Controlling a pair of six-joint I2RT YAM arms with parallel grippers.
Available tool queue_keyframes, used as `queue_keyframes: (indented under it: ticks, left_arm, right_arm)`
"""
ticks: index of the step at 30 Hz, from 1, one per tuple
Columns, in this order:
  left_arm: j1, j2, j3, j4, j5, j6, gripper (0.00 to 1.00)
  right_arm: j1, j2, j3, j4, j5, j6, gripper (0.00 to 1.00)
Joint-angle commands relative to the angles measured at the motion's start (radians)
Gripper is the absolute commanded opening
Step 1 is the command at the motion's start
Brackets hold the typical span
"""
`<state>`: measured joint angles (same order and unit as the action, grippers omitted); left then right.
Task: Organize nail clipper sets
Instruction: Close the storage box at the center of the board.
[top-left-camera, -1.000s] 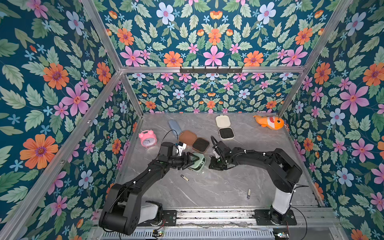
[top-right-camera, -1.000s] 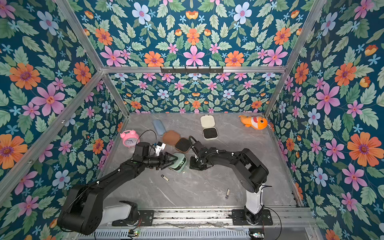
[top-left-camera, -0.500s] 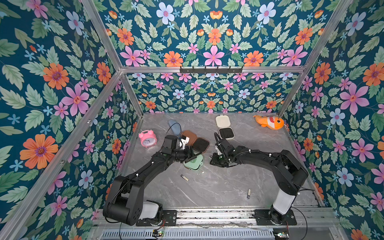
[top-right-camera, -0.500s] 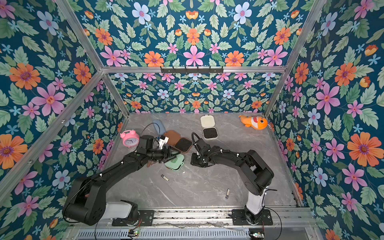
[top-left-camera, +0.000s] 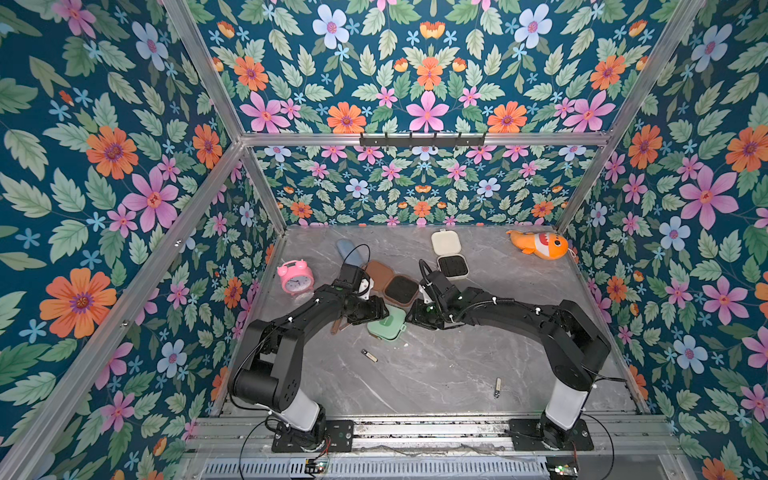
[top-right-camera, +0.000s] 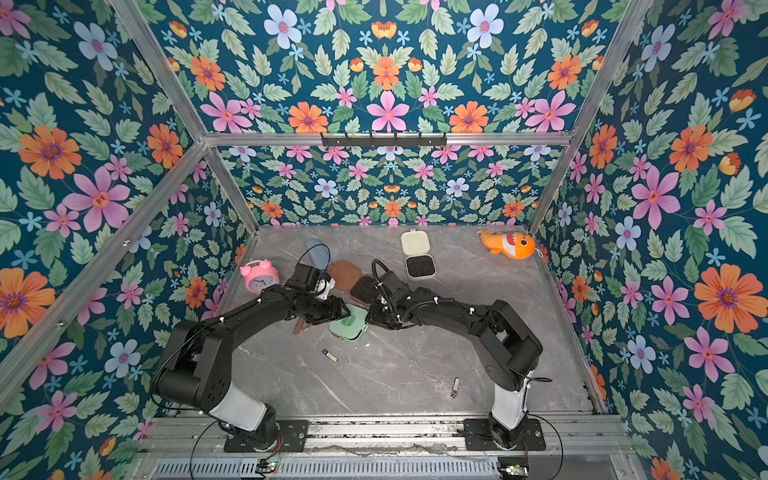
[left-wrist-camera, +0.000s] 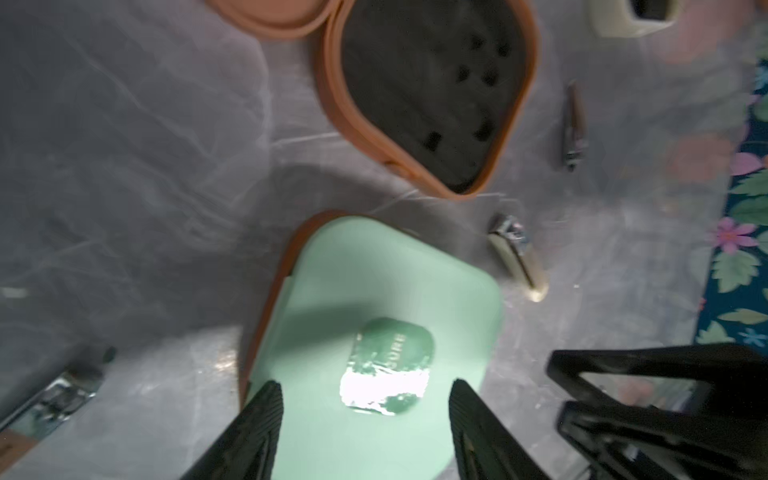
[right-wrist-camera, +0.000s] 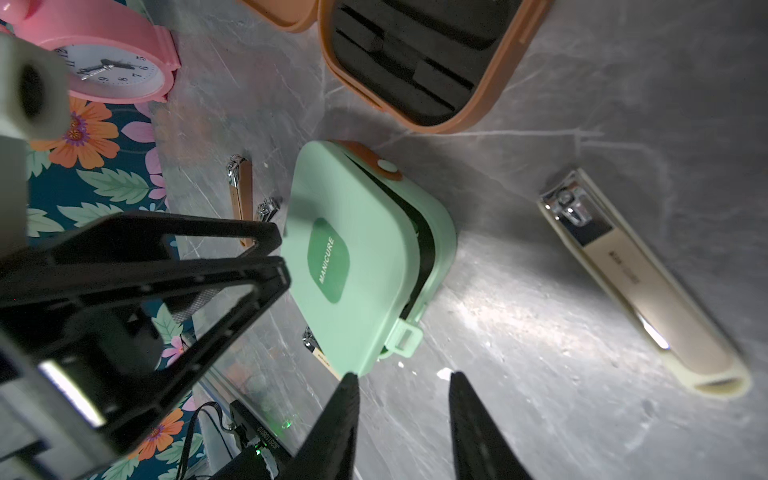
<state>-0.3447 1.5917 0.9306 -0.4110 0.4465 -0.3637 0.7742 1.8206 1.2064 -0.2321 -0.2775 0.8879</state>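
The mint green case lies mid-table with its lid slightly ajar, black insert showing at the seam. My left gripper is open, its fingers spread just over the lid. My right gripper is open and empty beside the case's latch corner, one fingertip almost touching it. The brown case and the cream case lie open behind. A beige clipper, a brown clipper and loose clippers lie on the table.
A pink alarm clock and a blue pouch sit at the back left, close to my left arm. An orange fish toy lies in the back right corner. Floral walls enclose three sides of the grey marbled table.
My left gripper has drawn back slightly over the mint case, whose lid now lies lower. My right gripper has edged toward the case and its jaws have widened a little.
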Motion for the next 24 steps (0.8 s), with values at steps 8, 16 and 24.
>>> queue_keyframes:
  ticks: [8, 16, 24]
  left_arm:
    - [-0.057, 0.09, -0.034, -0.017, -0.121, 0.045, 0.64]
    - [-0.061, 0.07, -0.083, -0.005, -0.13, 0.022, 0.62]
    - [-0.06, 0.072, -0.076, -0.009, -0.127, 0.022, 0.61]
  right_arm:
    - [0.01, 0.036, 0.033, -0.023, -0.012, 0.033, 0.41]
    - [0.03, 0.08, 0.035, 0.028, -0.038, 0.058, 0.36]
    - [0.031, 0.13, 0.052, 0.068, -0.049, 0.069, 0.32]
